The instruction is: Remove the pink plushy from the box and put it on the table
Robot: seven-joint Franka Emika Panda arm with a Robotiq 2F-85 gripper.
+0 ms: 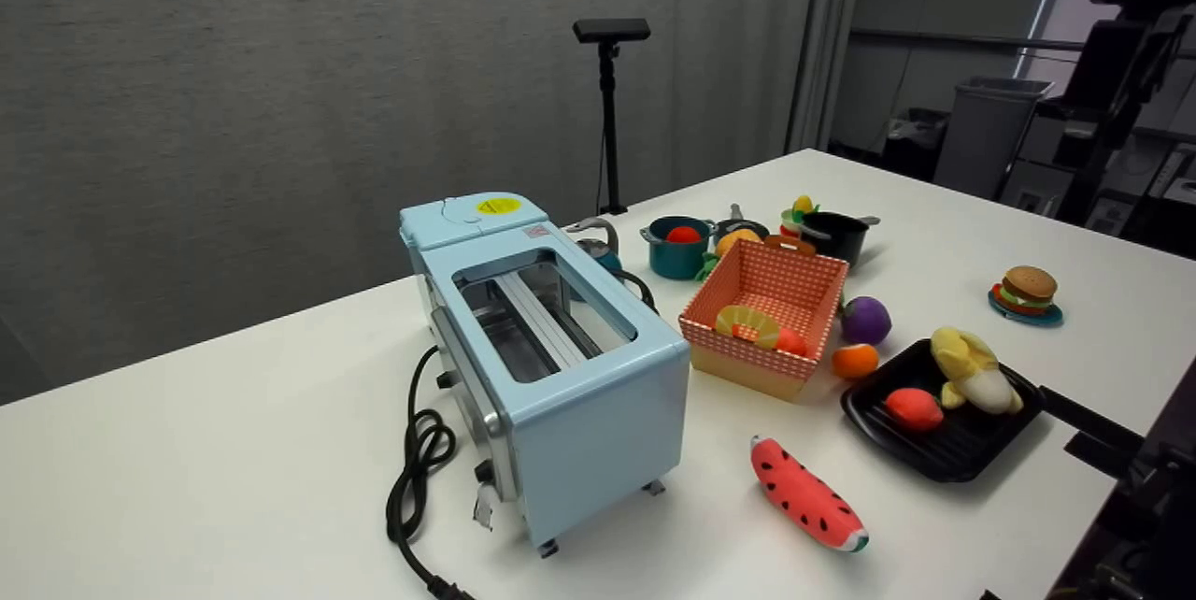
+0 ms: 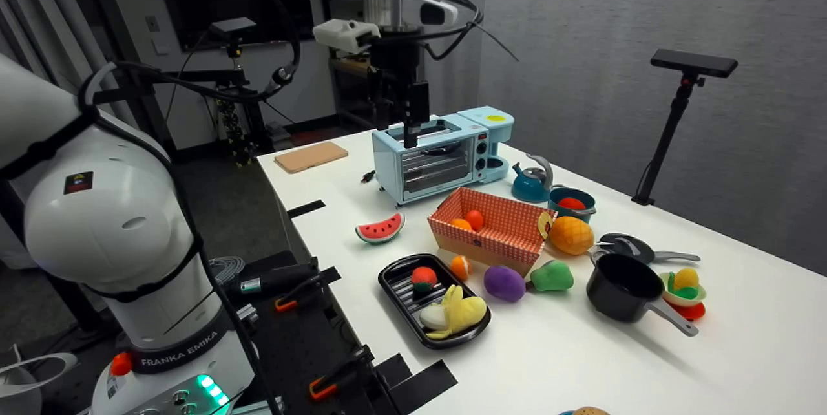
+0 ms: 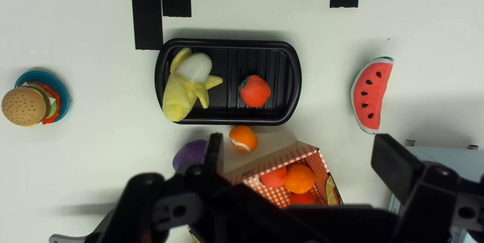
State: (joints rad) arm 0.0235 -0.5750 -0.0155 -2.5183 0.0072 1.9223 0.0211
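The box [image 3: 319,159] is a red-and-white checked open basket with pale outer sides, seen in both exterior views [image 2: 497,250] [image 1: 747,380]. The pink plushy [image 3: 273,178] is a pinkish-red lump inside it, against the wall on the tray side. A pinkish-red patch over the box rim in an exterior view may be it; elsewhere the box wall seems to hide it. My gripper [image 2: 397,130] is held high above the white table [image 2: 614,363]. In the wrist view the gripper [image 3: 302,156] is open and empty, its fingers on either side of the box's visible end. The gripper base hides the rest.
An orange ball [image 3: 299,178] and a red ball [image 3: 301,198] lie beside the plushy. A black tray [image 3: 280,116] holds a banana and strawberry. An orange [image 3: 243,139], purple plush [image 3: 191,154] and watermelon [image 3: 370,95] lie around the box. A blue toaster [image 1: 598,450] and pots stand near.
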